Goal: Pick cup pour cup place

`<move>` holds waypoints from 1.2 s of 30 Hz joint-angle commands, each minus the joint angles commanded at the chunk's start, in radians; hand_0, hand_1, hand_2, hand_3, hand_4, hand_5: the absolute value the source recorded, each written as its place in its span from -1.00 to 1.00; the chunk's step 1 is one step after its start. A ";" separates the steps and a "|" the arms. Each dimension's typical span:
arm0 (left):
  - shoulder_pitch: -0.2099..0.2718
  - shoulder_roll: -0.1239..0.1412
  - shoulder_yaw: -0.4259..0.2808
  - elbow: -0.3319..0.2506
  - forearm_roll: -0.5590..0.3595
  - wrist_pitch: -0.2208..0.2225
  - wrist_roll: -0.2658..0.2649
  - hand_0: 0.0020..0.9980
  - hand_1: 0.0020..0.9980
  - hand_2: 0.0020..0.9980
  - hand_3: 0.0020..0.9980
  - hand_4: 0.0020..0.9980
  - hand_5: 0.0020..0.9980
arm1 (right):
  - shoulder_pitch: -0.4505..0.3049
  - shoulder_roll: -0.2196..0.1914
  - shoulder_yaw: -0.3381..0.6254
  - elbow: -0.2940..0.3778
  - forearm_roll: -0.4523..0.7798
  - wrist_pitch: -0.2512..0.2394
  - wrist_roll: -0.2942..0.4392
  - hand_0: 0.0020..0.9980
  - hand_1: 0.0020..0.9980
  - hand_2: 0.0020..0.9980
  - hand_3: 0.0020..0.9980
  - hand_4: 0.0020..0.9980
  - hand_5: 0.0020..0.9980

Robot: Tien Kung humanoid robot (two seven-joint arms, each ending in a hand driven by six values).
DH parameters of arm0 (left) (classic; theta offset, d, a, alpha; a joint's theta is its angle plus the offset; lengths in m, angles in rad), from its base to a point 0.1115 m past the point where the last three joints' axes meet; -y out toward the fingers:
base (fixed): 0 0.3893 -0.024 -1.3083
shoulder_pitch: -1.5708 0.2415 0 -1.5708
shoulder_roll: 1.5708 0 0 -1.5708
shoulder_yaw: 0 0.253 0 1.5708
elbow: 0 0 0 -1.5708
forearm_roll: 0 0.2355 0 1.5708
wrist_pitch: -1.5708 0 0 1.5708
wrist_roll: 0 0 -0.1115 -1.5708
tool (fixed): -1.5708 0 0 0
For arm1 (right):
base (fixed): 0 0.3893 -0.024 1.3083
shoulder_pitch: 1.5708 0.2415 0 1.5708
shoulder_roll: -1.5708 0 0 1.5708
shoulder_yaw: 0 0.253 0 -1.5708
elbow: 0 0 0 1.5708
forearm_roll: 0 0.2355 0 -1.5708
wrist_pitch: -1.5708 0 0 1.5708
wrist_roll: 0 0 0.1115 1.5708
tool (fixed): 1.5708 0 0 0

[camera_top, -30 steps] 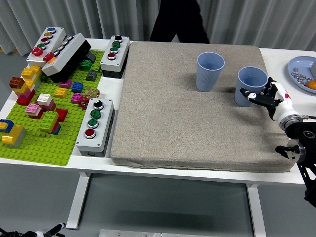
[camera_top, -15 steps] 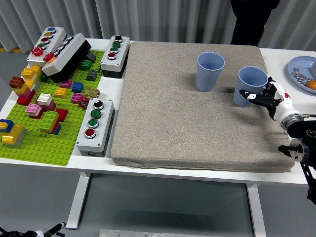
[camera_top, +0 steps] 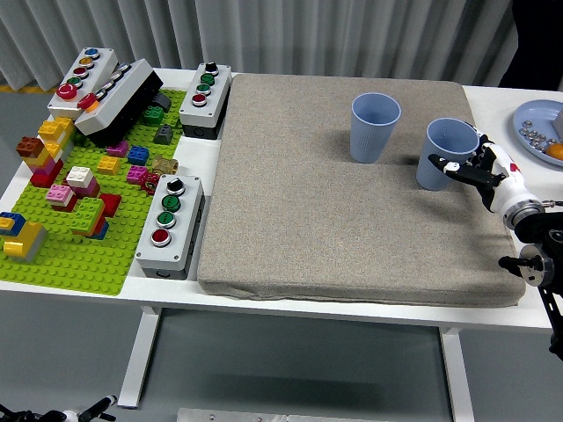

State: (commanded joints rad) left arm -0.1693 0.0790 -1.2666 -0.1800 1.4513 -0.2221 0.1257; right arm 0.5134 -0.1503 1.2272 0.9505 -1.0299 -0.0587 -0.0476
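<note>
Two light blue cups stand upright on the grey mat [camera_top: 334, 220]. The left cup [camera_top: 375, 127] stands free toward the mat's back. The right cup [camera_top: 449, 151] is near the mat's right edge. My right hand [camera_top: 464, 167] reaches in from the right, and its black fingers [camera_top: 444, 162] curl around the lower front of the right cup, which still rests on the mat. What is inside the cups cannot be seen. The left arm is out of view except for its fingertips at the bottom left.
A blue plate [camera_top: 538, 123] with small items lies at the far right. Grey button boxes [camera_top: 171, 224] [camera_top: 205, 98] border the mat's left edge. A green baseplate [camera_top: 79, 255] with several bricks fills the left. A person in dark clothes [camera_top: 538, 40] stands at the top right.
The person has walked from the top centre to the top right corner. My right hand and the right cup have stayed almost in place.
</note>
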 joint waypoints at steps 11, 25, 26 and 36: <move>0.004 -0.001 0.000 0.000 -0.003 0.001 0.000 0.68 0.72 0.79 0.58 0.19 1.00 | -0.007 -0.010 0.000 0.016 -0.008 0.003 -0.010 0.97 0.92 1.00 1.00 0.74 -0.44; 0.013 0.000 -0.003 0.000 -0.007 0.001 0.000 0.68 0.72 0.79 0.57 0.19 1.00 | -0.041 -0.034 0.008 0.047 -0.016 0.009 -0.023 0.97 0.92 1.00 1.00 0.72 -0.45; 0.014 0.000 -0.004 0.000 -0.007 0.001 0.000 0.68 0.72 0.79 0.57 0.19 1.00 | -0.046 -0.038 0.008 0.053 -0.016 0.010 -0.025 0.97 0.92 1.00 1.00 0.72 -0.45; 0.019 0.002 -0.013 0.000 -0.006 0.003 -0.001 0.68 0.72 0.79 0.57 0.19 1.00 | -0.134 -0.104 0.016 0.192 -0.022 0.025 -0.050 0.99 0.92 1.00 1.00 0.73 -0.44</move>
State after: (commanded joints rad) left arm -0.1504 0.0806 -1.2799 -0.1800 1.4452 -0.2189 0.1243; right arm 0.3797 -0.2543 1.2435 1.1427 -1.0519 -0.0333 -0.0977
